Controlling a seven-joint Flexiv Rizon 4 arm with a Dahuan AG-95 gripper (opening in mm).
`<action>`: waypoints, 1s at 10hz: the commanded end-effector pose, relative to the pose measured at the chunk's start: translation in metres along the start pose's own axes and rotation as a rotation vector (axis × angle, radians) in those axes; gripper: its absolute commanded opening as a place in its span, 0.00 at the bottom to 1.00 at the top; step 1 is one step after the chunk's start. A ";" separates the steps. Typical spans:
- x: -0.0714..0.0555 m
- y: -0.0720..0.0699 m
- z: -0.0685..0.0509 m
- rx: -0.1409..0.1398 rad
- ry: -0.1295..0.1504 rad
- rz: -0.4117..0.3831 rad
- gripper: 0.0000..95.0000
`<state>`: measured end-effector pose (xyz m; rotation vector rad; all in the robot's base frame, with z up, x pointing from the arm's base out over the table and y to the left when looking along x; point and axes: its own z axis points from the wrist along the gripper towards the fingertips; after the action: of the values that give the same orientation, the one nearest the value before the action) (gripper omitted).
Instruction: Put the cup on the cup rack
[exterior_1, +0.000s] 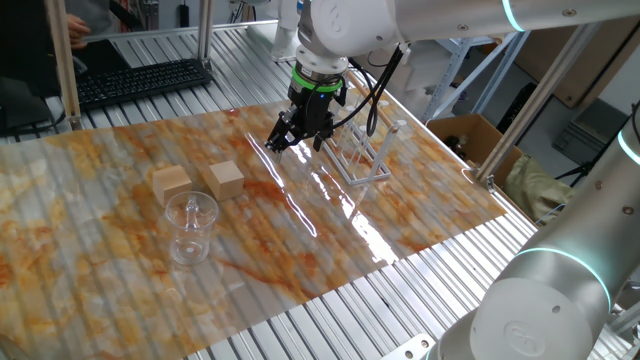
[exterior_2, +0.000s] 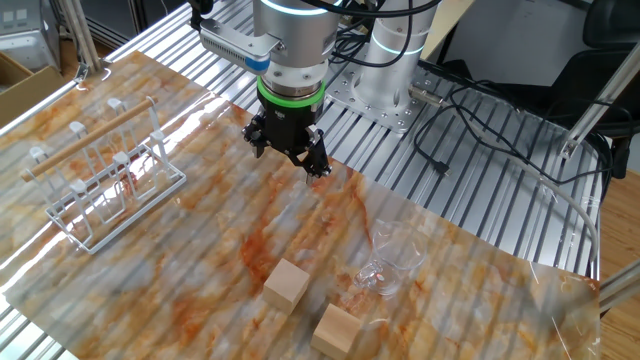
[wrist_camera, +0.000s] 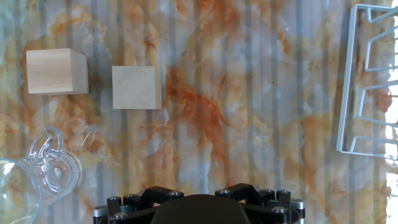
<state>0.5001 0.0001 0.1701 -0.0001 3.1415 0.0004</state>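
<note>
Hovering above the marbled orange-and-grey surface (exterior_1: 420, 215), the gripper (exterior_1: 296, 135) hangs from the arm with nothing between its fingers (exterior_2: 318, 165). In one fixed view the dark fingers look spread apart and point down at the sheet without touching it; the hand view shows only the black base of the hand at the bottom edge, so how wide the gap is cannot be told exactly.

The cup (exterior_1: 190, 226) stands upright on the surface near the front edge in that fixed view, clear glass with its round rim upward, well apart from the gripper. In the other fixed view the cup (exterior_2: 390, 262) is hard to read because it is see-through, and in the hand view only part of it (wrist_camera: 43, 177) shows at the lower left corner.

Two wooden cubes sit just behind the cup: one cube (exterior_1: 171, 184) to the left and the second cube (exterior_1: 226, 180) beside it, apart from each other and from the cup.

The cup rack (exterior_2: 105, 190) stands on the far side of the gripper from the cup, a white wire base with upright pegs and a wooden bar (exterior_2: 85, 140) across the top. Its pegs carry nothing. Its edge (wrist_camera: 367, 81) shows at the right of the hand view.

A black keyboard (exterior_1: 140, 80) lies beyond the sheet.
</note>
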 end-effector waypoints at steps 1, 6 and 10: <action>0.000 0.000 0.000 0.007 0.030 0.327 0.00; 0.007 0.015 0.003 -0.001 0.032 0.348 0.00; 0.012 0.045 0.001 -0.015 0.048 0.401 0.00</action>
<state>0.4898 0.0369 0.1681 0.5748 3.1300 0.0160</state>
